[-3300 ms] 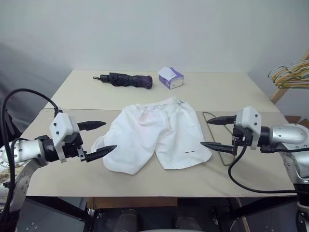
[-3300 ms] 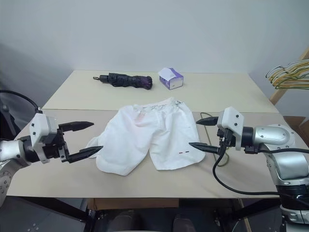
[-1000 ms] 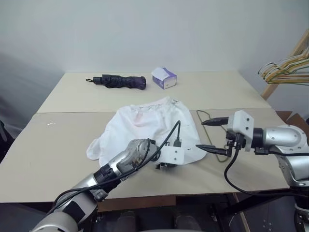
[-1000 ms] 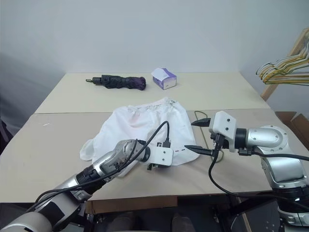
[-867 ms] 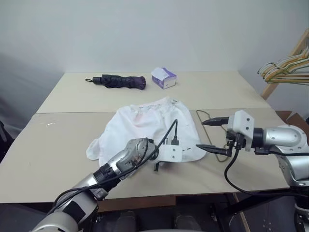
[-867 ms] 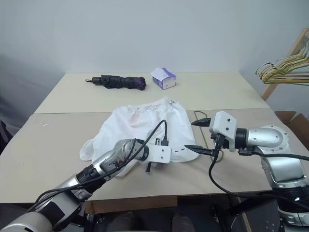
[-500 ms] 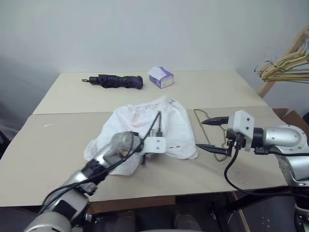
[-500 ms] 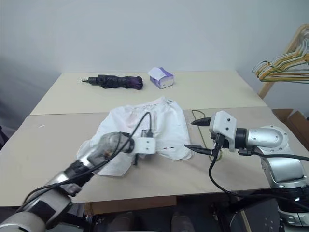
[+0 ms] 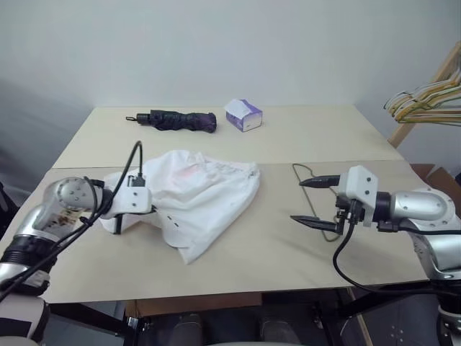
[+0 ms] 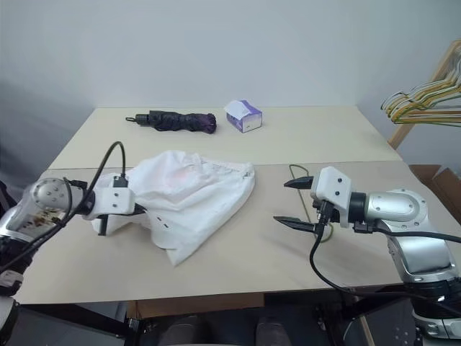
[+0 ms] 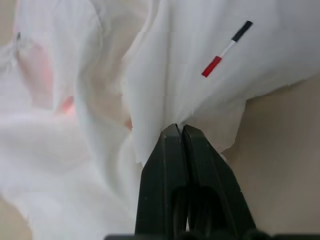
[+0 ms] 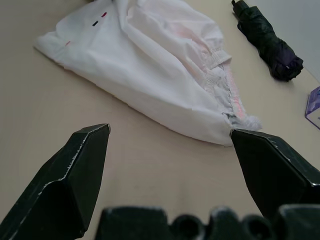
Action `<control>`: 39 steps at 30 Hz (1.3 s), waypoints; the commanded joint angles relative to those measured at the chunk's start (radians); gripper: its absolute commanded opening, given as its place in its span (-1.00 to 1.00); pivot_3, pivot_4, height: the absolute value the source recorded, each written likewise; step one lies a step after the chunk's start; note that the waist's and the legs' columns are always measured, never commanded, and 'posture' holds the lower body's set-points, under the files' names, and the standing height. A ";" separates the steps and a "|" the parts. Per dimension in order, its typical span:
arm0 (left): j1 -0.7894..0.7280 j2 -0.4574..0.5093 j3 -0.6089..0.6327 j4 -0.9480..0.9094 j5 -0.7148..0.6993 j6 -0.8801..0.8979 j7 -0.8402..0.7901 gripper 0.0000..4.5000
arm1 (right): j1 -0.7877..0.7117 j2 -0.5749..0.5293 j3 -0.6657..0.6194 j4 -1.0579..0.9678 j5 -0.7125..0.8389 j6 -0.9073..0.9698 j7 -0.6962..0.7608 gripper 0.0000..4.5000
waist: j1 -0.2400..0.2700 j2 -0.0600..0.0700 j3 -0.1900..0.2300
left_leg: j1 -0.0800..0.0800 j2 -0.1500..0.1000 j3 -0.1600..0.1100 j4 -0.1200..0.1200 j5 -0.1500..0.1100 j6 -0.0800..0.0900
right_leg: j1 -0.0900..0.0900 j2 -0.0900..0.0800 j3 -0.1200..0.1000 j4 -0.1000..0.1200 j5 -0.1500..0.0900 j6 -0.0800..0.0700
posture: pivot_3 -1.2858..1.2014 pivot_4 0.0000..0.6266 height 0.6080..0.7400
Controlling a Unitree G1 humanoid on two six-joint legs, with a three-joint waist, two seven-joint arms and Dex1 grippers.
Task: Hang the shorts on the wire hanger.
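On the left half of the beige tabletop, the left gripper has its black jaws pinched shut on a fold of the white cloth shorts, near the small red and dark marks by one leg hem; the garment lies bunched, trailing from that grip toward the table's middle. Across the bare centre, the right gripper hovers with jaws spread wide and nothing between them, directly over the thin grey-olive wire hanger, which lies flat with its long side running away from the robot. Shorts and hanger sit well apart, so the right arm looks far better placed to lift the wire, while the cloth must travel rightward to meet it. A folded dark umbrella and purple tissue box rest at the far edge.
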 commanded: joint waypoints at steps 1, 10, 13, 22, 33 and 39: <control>-0.006 0.023 0.055 -0.028 -0.035 0.038 -0.031 -0.71 | -0.026 0.009 0.005 -0.011 0.005 -0.015 0.008 1.00 | 0.000 0.000 0.000 | 0.000 0.000 0.000 0.000 0.000 0.000 | 0.000 0.000 0.000 0.000 0.000 0.001 | 0.04 -1.00 1.00; 0.245 0.176 0.192 -0.377 -0.299 0.175 -0.284 0.57 | -0.032 0.017 0.015 -0.015 0.007 -0.008 0.008 1.00 | -0.005 0.000 0.000 | -0.006 0.007 0.003 0.000 0.000 0.000 | -0.009 0.002 0.000 0.003 0.004 -0.008 | 0.04 -1.00 1.00; 0.315 0.185 0.271 -0.524 -0.438 0.301 -0.301 0.98 | -0.023 0.024 0.020 -0.019 0.005 -0.009 0.003 1.00 | -0.001 0.000 0.000 | -0.006 0.008 0.005 0.000 0.000 0.000 | -0.010 0.002 0.000 0.005 0.002 -0.006 | 0.05 -1.00 1.00; 0.339 0.029 0.145 -0.962 -0.501 0.853 0.047 0.98 | -0.024 0.042 0.032 -0.036 0.004 0.004 -0.007 1.00 | 0.021 0.000 0.000 | -0.005 0.006 0.009 0.001 0.003 0.004 | -0.010 0.003 0.003 0.010 -0.001 0.002 | 0.04 -1.00 1.00; 0.254 -0.057 -0.194 -1.018 -0.165 1.143 0.314 0.98 | -0.010 0.045 0.027 -0.062 0.010 0.012 -0.025 1.00 | 0.019 -0.001 0.000 | -0.004 0.008 0.010 0.001 0.002 0.004 | -0.011 0.011 0.011 0.010 -0.001 0.001 | 0.03 -1.00 1.00; 0.237 -0.047 -0.264 -0.981 -0.073 1.135 0.320 0.58 | -0.006 0.048 0.027 -0.072 0.011 0.016 -0.036 1.00 | 0.018 -0.001 0.000 | -0.003 0.008 0.011 0.001 0.002 0.004 | -0.011 0.011 0.012 0.010 -0.002 -0.001 | 0.03 -1.00 1.00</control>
